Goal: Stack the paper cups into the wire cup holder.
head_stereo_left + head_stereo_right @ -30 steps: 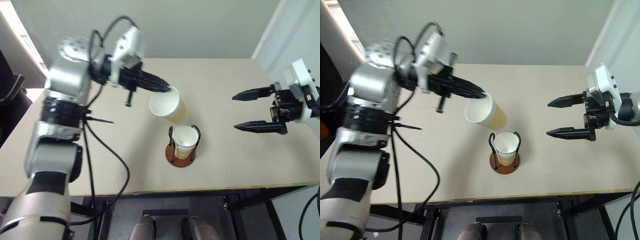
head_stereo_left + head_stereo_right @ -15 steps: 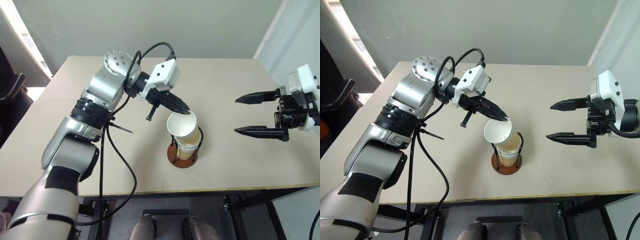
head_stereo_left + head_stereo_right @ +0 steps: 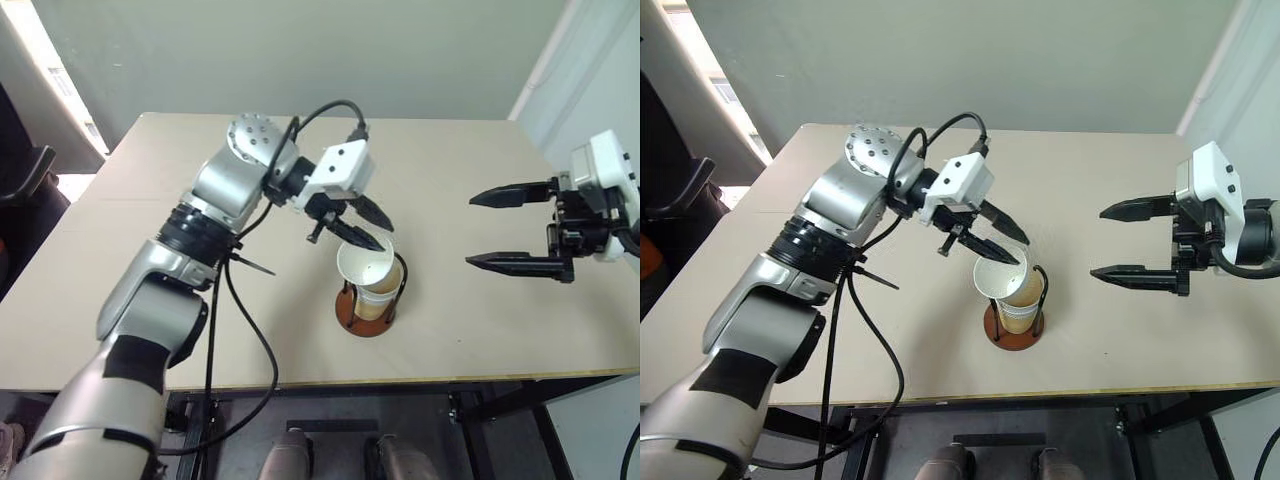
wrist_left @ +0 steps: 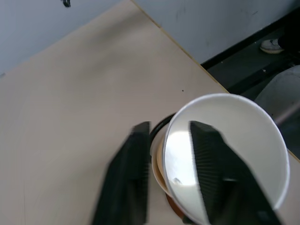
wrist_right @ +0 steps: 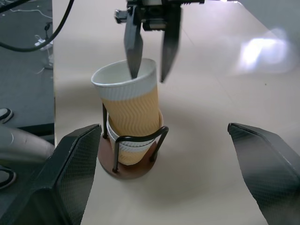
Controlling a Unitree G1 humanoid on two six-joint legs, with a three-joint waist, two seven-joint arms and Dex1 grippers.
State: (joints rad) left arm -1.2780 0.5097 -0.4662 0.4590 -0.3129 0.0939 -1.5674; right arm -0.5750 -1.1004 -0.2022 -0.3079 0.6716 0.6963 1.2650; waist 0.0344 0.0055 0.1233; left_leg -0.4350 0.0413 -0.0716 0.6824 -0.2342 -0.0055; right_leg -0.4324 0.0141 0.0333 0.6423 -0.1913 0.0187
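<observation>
The wire cup holder stands on its reddish-brown base near the table's front middle. One paper cup sits low inside it. A second paper cup rests in that one, leaning a little, its ribbed yellow-orange side above the wire loops. My left gripper is open at this cup's rim, with one finger inside the cup and the other finger outside; a gap shows between them. My right gripper hangs open over the table to the right, apart from the holder.
The holder stands on a beige table. Its front edge runs close below the holder. A black cable hangs from my left arm over the table's left part.
My left gripper brought the cup down and to the right into the holder, onto the cup there, and its fingers opened. The right gripper stayed where it was.
</observation>
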